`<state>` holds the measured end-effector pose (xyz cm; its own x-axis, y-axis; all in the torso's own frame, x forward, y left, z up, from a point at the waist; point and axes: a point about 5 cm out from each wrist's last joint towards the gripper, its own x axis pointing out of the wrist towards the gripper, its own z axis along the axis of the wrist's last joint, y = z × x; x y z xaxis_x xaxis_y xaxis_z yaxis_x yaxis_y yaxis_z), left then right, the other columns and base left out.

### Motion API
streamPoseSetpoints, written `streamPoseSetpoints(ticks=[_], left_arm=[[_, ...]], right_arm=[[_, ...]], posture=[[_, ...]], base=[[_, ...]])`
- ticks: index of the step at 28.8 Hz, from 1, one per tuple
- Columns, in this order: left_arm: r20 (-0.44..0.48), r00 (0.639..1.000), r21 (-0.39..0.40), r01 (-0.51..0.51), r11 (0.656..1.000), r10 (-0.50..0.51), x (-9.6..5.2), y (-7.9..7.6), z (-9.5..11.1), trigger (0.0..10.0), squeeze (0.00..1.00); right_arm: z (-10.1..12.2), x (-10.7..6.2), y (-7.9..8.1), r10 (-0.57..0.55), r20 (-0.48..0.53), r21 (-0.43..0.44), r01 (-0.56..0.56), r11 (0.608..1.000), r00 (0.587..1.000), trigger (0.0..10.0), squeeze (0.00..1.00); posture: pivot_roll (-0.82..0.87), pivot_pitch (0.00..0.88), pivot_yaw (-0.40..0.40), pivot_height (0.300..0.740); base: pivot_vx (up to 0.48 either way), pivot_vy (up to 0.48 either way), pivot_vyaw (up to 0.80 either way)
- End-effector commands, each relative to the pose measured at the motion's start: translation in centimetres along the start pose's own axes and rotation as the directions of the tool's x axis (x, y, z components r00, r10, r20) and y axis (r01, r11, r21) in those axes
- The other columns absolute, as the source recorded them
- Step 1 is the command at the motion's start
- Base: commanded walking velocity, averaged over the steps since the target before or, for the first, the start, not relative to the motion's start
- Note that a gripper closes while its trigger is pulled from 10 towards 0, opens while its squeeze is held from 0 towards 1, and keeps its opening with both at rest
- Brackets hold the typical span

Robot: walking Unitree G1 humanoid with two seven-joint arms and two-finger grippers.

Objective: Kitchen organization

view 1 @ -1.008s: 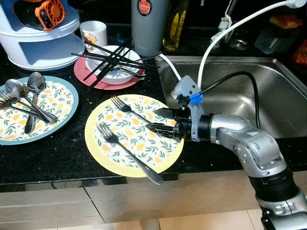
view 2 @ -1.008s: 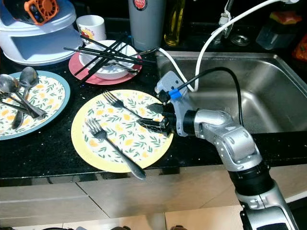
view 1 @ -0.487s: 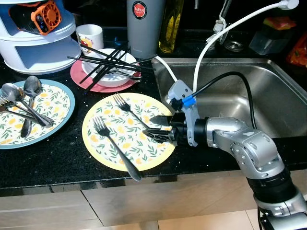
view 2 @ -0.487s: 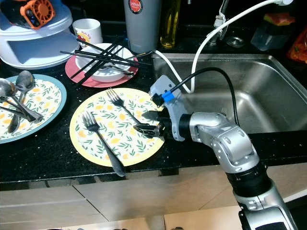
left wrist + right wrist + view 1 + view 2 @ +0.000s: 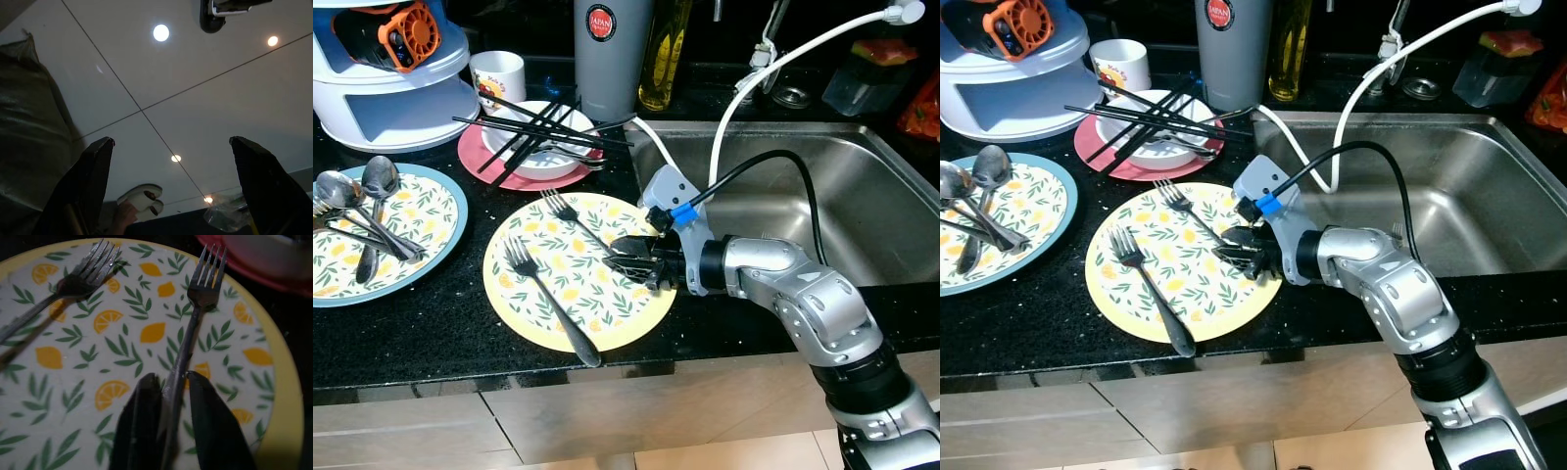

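Your right gripper (image 5: pixel 628 259) is open around the handle of a fork (image 5: pixel 195 313) lying on the yellow plate (image 5: pixel 514 313), beside the sink's (image 5: pixel 862 196) left edge. A second fork (image 5: pixel 548 308) lies nearer the counter's front edge. Your left gripper (image 5: pixel 171 191) hangs with fingers apart.

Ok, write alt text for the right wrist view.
The right gripper has its two black fingers slightly apart on either side of the handle of a fork lying on a yellow-rimmed plate printed with lemons and leaves. A second fork lies beside it on the plate, tines pointing the same way.
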<state>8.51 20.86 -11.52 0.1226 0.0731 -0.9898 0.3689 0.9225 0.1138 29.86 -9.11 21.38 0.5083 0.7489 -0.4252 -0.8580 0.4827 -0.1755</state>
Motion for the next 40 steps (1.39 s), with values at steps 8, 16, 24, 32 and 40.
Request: streamPoseSetpoints(ticks=[8, 16, 24, 32, 40], left_arm=[[-0.012, 1.000, 0.003, 0.014, 1.000, -0.014, 0.1, -0.5, -0.1, 10.0, 0.00], [-0.009, 1.000, 0.007, 0.012, 1.000, -0.012, 0.1, -0.5, -0.1, 10.0, 0.00], [-0.011, 1.000, 0.008, 0.008, 1.000, -0.008, 0.1, -0.4, -0.4, 10.0, 0.00], [-0.012, 1.000, 0.008, 0.010, 1.000, -0.010, 0.1, -0.6, -0.3, 10.0, 0.00], [-0.016, 1.000, 0.007, 0.008, 1.000, -0.008, 0.1, -0.4, -0.5, 10.0, 0.00]], right_arm=[[-2.0, 0.3, -0.3, -0.016, -0.089, 0.039, 0.020, 0.999, 0.996, 0.0, 0.00], [-0.1, -0.3, -0.6, 0.008, 0.077, 0.034, -0.010, 0.999, 0.997, 0.0, 0.00], [3.0, -0.3, -1.0, -0.007, 0.285, 0.131, -0.032, 0.991, 0.959, 10.0, 1.00], [2.7, 1.6, -0.8, -0.039, 0.255, 0.108, 0.012, 0.994, 0.966, 10.0, 0.00], [2.0, 3.2, 0.0, -0.044, 0.170, 0.100, 0.027, 0.995, 0.984, 10.0, 0.00]], posture=[[0.07, 0.094, -0.087, 0.740], [0.07, 0.085, -0.090, 0.740], [0.07, 0.085, -0.088, 0.740], [0.07, 0.089, -0.083, 0.740], [0.08, 0.099, -0.082, 0.740]], base=[[0.000, 0.000, 0.00], [0.000, 0.000, 0.00], [0.000, 0.000, 0.00], [0.000, 0.000, 0.00], [0.000, 0.000, 0.00]])
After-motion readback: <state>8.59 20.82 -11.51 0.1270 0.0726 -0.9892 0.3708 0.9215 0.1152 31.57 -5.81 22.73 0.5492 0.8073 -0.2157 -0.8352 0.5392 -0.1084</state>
